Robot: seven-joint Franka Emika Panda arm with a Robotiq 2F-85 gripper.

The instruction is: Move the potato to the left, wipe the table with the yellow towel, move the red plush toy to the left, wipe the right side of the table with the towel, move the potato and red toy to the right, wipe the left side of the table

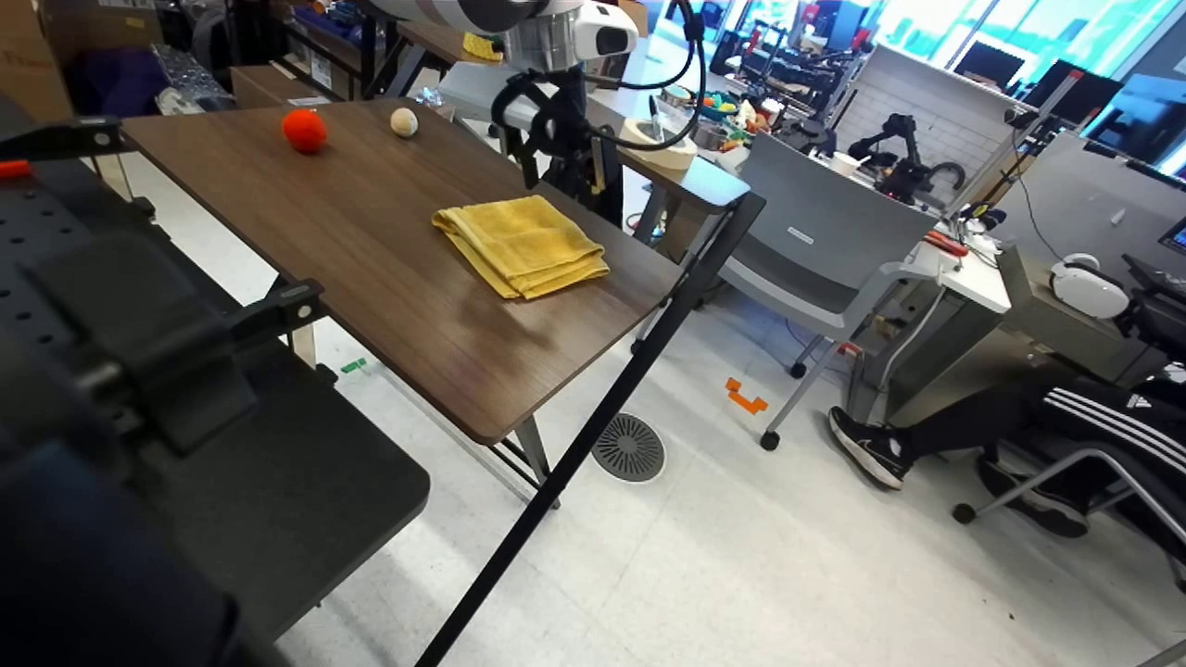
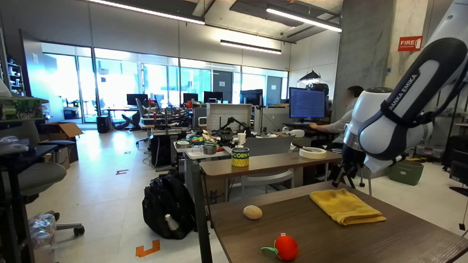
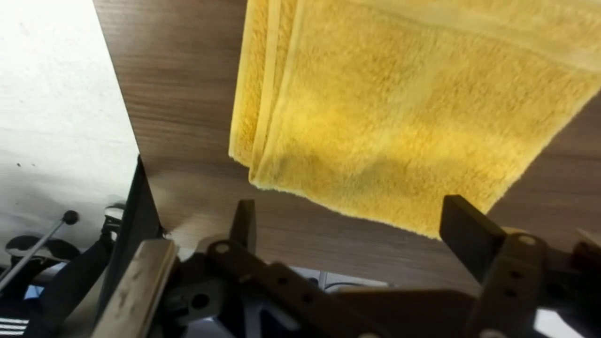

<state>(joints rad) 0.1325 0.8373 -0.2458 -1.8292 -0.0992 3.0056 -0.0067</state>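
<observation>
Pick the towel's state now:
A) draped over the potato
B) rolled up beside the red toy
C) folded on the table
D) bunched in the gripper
C: the towel lies flat on the table, its layers stacked along one side, and the gripper stands open.

A black end effector (image 3: 352,220) tips the white, EMIKA-lettered arm (image 2: 413,133).

Towel (image 2: 345,207), potato (image 2: 252,212) and toy (image 2: 286,248) lie on the table (image 2: 329,243). In both exterior views, we see the towel rightmost.
</observation>
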